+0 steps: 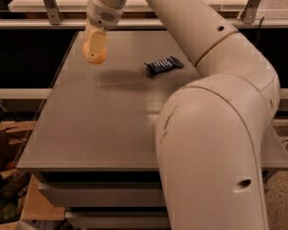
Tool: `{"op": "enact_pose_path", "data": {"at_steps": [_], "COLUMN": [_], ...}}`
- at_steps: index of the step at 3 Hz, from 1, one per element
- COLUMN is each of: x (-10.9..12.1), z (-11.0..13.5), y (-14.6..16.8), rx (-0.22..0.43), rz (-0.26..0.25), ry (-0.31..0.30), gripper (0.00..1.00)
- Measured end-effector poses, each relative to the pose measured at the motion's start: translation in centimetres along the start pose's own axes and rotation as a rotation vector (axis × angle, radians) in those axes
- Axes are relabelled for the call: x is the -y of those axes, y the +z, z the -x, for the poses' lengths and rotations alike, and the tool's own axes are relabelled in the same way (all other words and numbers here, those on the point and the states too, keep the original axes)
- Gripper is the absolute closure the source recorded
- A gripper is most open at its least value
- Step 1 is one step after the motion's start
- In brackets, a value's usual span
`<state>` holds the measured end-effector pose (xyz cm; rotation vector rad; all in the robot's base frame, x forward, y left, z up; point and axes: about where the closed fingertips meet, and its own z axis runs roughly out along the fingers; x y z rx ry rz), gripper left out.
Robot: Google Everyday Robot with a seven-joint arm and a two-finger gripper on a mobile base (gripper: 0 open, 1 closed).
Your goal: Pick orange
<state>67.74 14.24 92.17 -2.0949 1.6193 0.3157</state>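
My gripper (94, 48) hangs at the far left of the grey table (101, 128), reaching down from the big white arm that fills the right side of the view. It is shut on the orange (97, 57), a small round orange fruit that shows between and below the cream fingers. The orange is held a little above the table top, and a soft shadow lies on the surface to its lower right.
A dark blue snack packet (163, 64) lies flat on the table right of the orange. Metal rails (48, 4) run behind the table's far edge. Cardboard and clutter (9, 186) sit on the floor at lower left.
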Motion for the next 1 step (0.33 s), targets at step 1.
{"op": "enact_pose_path", "data": {"at_steps": [1], "x": [-0.25], "z": [0.44], "y": [-2.02], "rx": [0.041], "rz": [-0.007], "ry": [-0.027], "gripper": [1.00]}}
